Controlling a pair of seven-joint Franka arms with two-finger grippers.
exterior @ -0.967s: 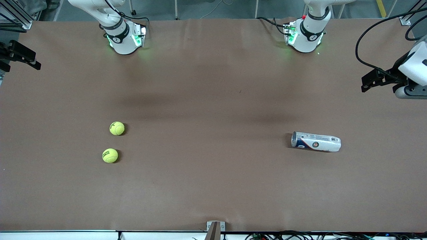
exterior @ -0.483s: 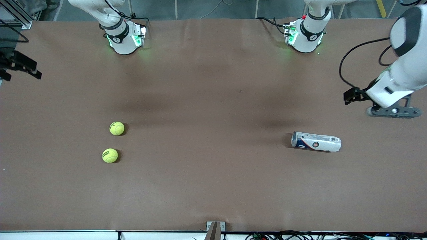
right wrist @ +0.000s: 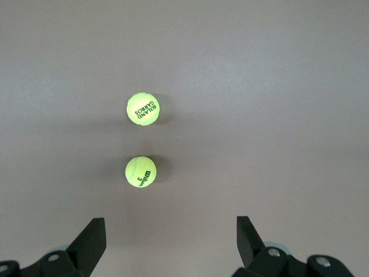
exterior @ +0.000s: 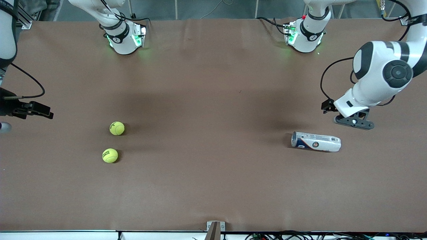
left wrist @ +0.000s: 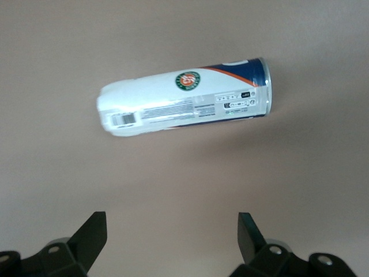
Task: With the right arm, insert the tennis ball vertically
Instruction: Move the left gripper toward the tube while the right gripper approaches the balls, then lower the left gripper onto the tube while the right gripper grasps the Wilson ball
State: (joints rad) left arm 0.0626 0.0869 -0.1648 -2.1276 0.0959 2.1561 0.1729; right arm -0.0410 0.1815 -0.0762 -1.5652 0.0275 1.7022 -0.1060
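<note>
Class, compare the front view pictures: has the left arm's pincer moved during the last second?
Yes. The left pincer has swung in from the table's edge toward the lying can, which stayed put.

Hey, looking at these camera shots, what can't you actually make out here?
- Front view: the right hand sits at the picture's edge, and most of its arm is cut off.
- Front view: the left hand is mostly covered by its own wrist.
- Front view and left wrist view: the inside of the can is not visible, as it lies on its side.
- Front view: print on both tennis balls is too small to read.
</note>
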